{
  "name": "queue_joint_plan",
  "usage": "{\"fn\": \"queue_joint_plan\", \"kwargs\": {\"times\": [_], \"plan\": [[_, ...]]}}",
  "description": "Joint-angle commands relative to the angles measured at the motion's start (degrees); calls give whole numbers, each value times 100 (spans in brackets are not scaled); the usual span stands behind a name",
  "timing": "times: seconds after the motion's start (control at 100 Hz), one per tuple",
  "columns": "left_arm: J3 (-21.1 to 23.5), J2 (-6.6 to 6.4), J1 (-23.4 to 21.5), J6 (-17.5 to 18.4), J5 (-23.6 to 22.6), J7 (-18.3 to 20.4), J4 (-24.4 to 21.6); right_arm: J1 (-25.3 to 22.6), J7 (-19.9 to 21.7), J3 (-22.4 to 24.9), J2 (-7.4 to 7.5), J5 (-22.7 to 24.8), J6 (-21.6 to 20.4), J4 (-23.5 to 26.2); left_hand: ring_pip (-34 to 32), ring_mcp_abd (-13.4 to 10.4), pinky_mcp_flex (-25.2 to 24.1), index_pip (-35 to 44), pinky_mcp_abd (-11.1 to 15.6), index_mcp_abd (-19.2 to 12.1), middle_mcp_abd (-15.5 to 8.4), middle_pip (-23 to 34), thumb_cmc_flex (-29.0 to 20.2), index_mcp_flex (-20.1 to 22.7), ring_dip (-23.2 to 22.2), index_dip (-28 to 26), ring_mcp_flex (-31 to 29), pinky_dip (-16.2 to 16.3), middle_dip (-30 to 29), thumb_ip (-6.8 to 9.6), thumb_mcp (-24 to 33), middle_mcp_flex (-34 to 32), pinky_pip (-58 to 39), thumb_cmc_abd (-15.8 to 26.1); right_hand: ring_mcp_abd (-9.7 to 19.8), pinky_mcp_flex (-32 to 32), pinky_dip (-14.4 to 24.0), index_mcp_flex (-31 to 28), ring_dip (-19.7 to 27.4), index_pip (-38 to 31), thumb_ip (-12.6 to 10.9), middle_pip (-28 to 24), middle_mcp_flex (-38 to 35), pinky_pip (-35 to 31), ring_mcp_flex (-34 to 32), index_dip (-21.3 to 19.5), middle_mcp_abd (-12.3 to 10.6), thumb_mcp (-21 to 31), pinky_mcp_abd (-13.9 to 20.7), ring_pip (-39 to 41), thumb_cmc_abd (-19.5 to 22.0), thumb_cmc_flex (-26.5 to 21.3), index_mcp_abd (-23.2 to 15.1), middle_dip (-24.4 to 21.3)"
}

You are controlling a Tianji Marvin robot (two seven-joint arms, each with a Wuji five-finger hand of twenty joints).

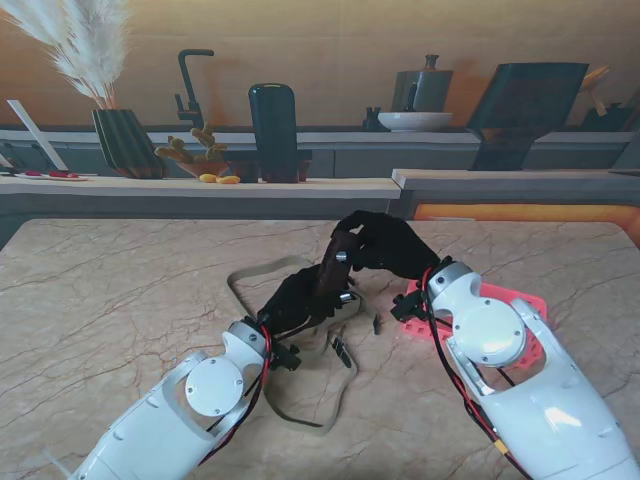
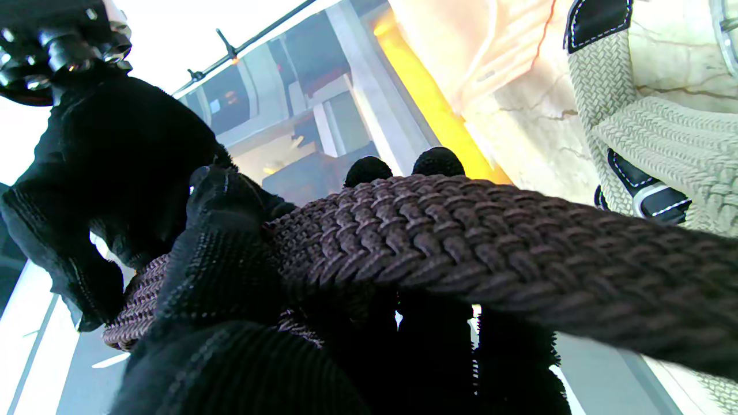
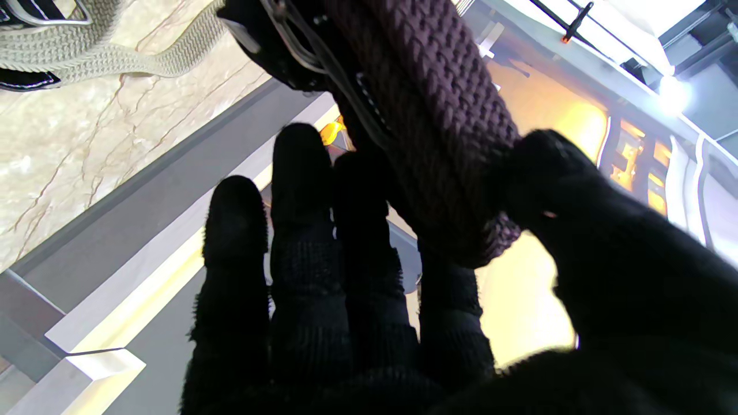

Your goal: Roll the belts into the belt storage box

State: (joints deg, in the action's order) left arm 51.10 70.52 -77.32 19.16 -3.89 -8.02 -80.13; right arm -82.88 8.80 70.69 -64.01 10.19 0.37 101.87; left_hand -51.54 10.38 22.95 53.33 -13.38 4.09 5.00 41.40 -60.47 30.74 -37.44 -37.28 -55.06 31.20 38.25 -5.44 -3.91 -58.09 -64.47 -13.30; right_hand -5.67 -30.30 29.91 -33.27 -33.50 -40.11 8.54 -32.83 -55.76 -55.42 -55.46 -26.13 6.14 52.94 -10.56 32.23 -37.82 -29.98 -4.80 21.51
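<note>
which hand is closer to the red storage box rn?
Right. The right hand sits beside the red storage box, raised and holding the brown belt. The left hand grips the same belt farther left, over the beige belt.

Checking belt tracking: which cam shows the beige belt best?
The stand view: the beige belt lies looped on the marble table, nearly all visible beyond the left hand. Left wrist view shows only a corner stretch; right wrist view shows a short piece.
</note>
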Motion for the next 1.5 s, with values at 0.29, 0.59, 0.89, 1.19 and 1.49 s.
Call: {"fn": "queue_joint_plan", "kwargs": {"times": [0.29,0.59,0.89,1.19,1.49], "plan": [[27,-9,-121,30,-15,1,-85,-95,269,-23,85,229,-436,-317,-79,-16,15,454,146,-424,-408,679,-861,93,-86,-237,-146,30,178,145,282,-407,-202,705,64,863,533,1500,133,885,-379,461,2016,682,1381,-324,223,-1783,74,-235,269,547,154,-164],[25,-29,-126,64,-56,36,-91,93,207,-304,5,-227,-333,-652,-31,-14,3,433,133,-425,-393,646,-868,104,-69,-247,-135,33,180,151,279,-408,-172,696,209,618,739,206,124,277,-245,386,776,662,909,-558,-389,-516,65,-123,187,184,-546,-170],[42,-18,-122,3,-91,-9,-70,122,-201,-348,-88,-257,-623,-659,495,24,-279,-359,33,-446,-288,-85,1283,5,-36,338,306,57,-271,-144,2796,67,235,-941,475,189,613,-1786,-1,-1968,551,301,-1593,260,-100,1181,-639,-81,-16,364,143,-760,-1527,-69],[221,-160,-136,3,-732,56,-102,-129,-516,-5,-104,102,-581,-69,2783,-15,-1168,-2772,-45,-156,29,-2259,2747,-1320,593,1132,2285,-21,-1447,110,3679,2560,1759,-1196,373,93,558,-1856,-75,-1991,585,198,-1726,35,-271,1274,-483,80,43,574,119,-753,-1295,-104],[387,-178,-112,296,-2290,-937,195,-402,-458,342,-97,-53,-118,476,3476,-214,-1443,-3151,268,-180,153,-2566,2722,-2124,1010,1484,3324,-186,-1888,145,3849,3894,2627,-1193,201,-82,424,-1859,-174,-2004,554,-59,-1681,-211,-359,1246,-219,33,147,858,238,-957,-939,-22]]}}
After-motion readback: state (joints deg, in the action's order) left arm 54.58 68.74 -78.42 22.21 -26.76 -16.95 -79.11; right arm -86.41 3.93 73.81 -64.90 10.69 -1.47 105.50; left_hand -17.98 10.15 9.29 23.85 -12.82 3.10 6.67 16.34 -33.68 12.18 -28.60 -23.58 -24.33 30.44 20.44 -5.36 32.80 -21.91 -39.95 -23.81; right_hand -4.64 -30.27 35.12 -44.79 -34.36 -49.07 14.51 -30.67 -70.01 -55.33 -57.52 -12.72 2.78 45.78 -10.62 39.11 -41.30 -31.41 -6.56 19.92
